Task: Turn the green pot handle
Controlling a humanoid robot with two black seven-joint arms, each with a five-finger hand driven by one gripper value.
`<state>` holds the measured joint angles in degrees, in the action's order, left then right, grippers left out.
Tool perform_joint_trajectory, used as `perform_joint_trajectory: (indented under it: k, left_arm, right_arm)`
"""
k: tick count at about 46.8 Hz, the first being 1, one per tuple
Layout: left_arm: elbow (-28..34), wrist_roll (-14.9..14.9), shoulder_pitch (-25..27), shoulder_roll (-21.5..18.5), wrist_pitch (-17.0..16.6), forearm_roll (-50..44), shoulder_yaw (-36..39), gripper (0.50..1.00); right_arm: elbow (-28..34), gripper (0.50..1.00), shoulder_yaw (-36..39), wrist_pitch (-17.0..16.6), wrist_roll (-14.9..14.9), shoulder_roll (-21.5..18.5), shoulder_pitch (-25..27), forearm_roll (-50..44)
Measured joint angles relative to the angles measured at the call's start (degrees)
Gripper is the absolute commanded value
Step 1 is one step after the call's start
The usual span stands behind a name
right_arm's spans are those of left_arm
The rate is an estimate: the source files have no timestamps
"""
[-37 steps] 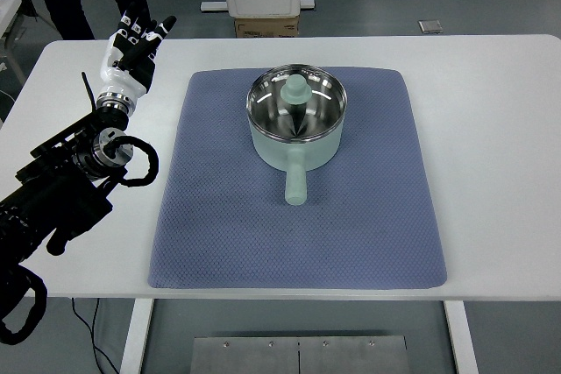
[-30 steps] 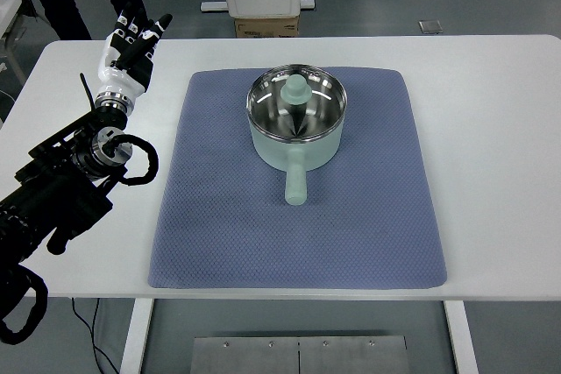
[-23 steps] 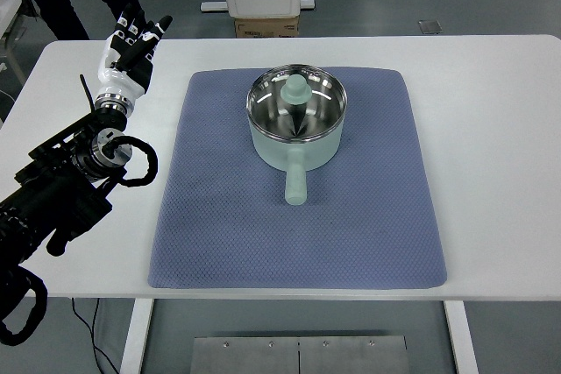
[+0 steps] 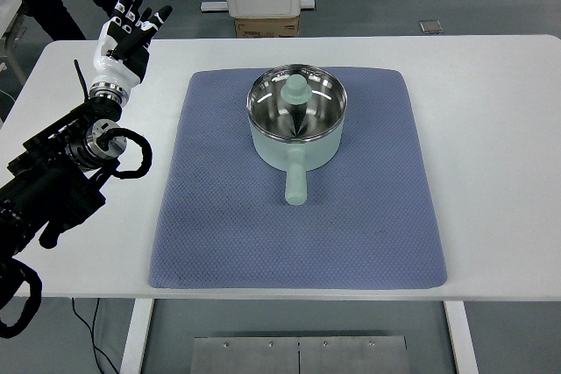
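While the green pot (image 4: 295, 127) sits on the mat (image 4: 368, 216) — left hand (image 4: 123, 39) spread wide, empty

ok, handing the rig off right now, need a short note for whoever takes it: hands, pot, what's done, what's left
Left hand: over the table's far-left corner, fingers spread, holding nothing, well clear of the pot.
Right hand: not in view.
Green pot: upright on the far half of the blue mat, lid on, shiny steel inside.
Pot handle: points straight toward the near table edge, nothing touching it.
Done: nothing visible; handle looks unturned.
Left: bring a hand to the handle, grip it, rotate the pot.
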<state>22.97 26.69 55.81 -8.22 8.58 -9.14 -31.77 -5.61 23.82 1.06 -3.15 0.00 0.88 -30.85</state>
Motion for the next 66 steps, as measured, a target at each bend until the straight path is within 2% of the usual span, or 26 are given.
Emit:
perform_joint_trajectory:
  k: [12,22,30,45,54,66]
  left_arm:
    - [0.15,0.01,0.72,0.08,0.74,6.66,0.12,1.0]
    - [0.34,-0.11,1.35,-1.85,8.02,11.57,0.23,1.0]
    - [0.45,-0.24,1.96,-3.82,9.96,16.19,0.34,1.0]
    - [0.54,-0.25,4.9,-8.29,14.6,31.41,0.49,1.0]
    - [0.65,-0.25,7.08,-10.68,18.56,36.55,0.53,1.0]
    - [0.68,-0.24,9.82,-11.08,19.13,38.95,0.57,1.0]
  right_arm:
    - [0.03,1.0,0.0,0.0,-0.01,0.0,0.0,0.0]
    - [0.05,1.0,0.0,0.0,-0.01,0.0,0.0,0.0]
    - [0.06,1.0,0.0,0.0,0.0,0.0,0.0,0.0]
    - [0.04,1.0,0.0,0.0,-0.02,0.0,0.0,0.0]
    - [-0.03,1.0,0.0,0.0,-0.02,0.0,0.0,0.0]
    - [0.01,1.0,0.0,0.0,-0.02,0.0,0.0,0.0]
